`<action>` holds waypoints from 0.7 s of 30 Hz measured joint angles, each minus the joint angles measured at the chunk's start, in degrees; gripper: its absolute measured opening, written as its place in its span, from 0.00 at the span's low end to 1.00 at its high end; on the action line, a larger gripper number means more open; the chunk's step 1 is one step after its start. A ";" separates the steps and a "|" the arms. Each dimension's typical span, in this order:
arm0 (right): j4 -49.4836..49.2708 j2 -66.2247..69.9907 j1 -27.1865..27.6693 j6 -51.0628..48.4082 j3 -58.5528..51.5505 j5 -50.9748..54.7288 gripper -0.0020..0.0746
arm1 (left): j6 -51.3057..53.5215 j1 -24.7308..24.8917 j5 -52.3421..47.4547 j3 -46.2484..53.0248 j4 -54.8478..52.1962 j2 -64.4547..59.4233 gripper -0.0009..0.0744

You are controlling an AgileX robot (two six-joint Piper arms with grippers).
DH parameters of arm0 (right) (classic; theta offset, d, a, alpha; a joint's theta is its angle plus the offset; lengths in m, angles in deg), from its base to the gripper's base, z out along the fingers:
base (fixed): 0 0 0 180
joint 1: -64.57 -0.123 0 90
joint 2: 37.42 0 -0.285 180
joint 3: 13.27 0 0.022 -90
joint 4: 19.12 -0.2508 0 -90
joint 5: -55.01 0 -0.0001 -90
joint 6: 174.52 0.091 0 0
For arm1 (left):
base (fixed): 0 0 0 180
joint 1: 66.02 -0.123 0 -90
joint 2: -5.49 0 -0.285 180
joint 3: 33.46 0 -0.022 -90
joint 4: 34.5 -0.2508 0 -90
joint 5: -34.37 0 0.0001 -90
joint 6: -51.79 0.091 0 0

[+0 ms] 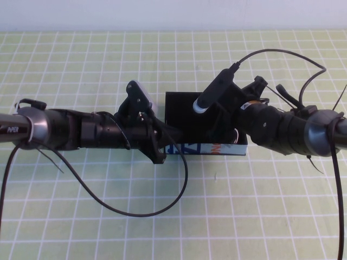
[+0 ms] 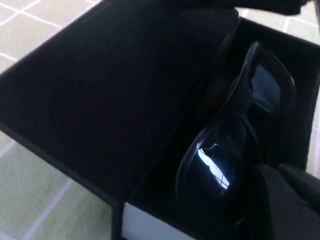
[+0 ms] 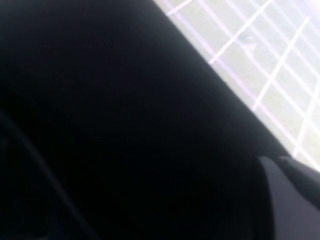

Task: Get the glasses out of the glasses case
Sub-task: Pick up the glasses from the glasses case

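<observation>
The glasses case (image 1: 187, 116) sits mid-table with its lid open, the glasses (image 2: 235, 155) are not yet out, and I cannot tell either grip: left gripper (image 1: 154, 142) at nine o'clock, right gripper (image 1: 225, 127) at three o'clock.

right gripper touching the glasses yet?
Cannot tell. In the high view the right gripper dips into the open glasses case, tips hidden. Left wrist view shows the glasses inside; contact unclear. Left gripper at the case's left end.
</observation>
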 joint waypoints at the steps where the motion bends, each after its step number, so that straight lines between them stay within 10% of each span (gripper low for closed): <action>1: 0.00 0.00 0.00 0.00 0.00 0.67 0.02 | -0.10 0.00 0.00 0.00 0.00 0.00 0.01; 21: -3.86 0.00 0.33 0.00 3.98 16.80 0.01 | -0.43 0.00 -0.08 0.00 -0.23 0.00 0.01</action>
